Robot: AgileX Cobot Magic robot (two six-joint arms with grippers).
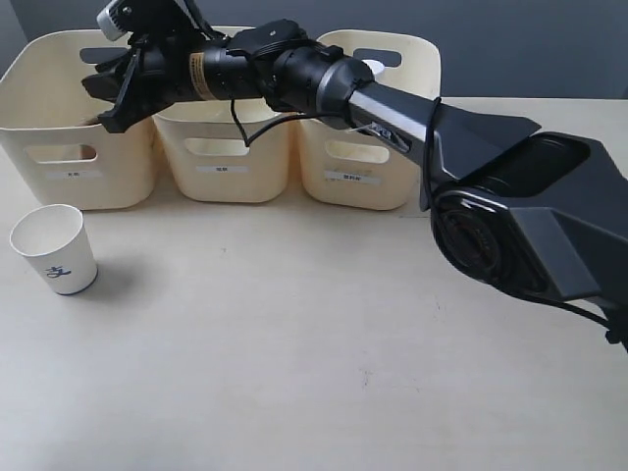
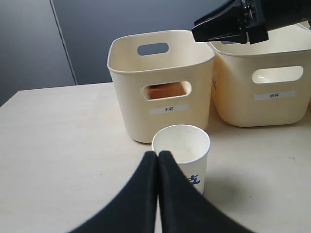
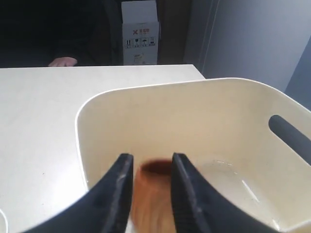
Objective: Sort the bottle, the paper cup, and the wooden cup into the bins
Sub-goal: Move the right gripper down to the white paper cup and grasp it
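Brown wood is seen between the right gripper's point(image 3: 148, 187) fingers in the right wrist view, where the wooden cup point(image 3: 153, 194) appears blurred inside the leftmost bin point(image 3: 194, 111); the fingers are set apart on either side of it, and whether they touch it cannot be told; in the exterior view the cup is mostly hidden by the bin's front wall, and the right gripper point(image 1: 110, 103) is reached across over that bin point(image 1: 78, 128); through the handle cut-out in the left wrist view a brown patch of the wooden cup point(image 2: 163, 91) is shown inside the same bin point(image 2: 160, 82).

White and tapered, the paper cup point(image 1: 54, 248) is stood upright on the pale surface point(image 1: 314, 373), in front of the leftmost bin and apart from it; a small dark mark is borne on its side; in the left wrist view the paper cup point(image 2: 182, 158) is seen just beyond the left gripper point(image 2: 158, 158), whose fingers are pressed together with nothing between them.

Three cream bins are lined up side by side; a white object is glimpsed in the rightmost bin point(image 1: 368, 128), too hidden to be identified; the contents of the middle bin point(image 1: 224, 137) cannot be seen.
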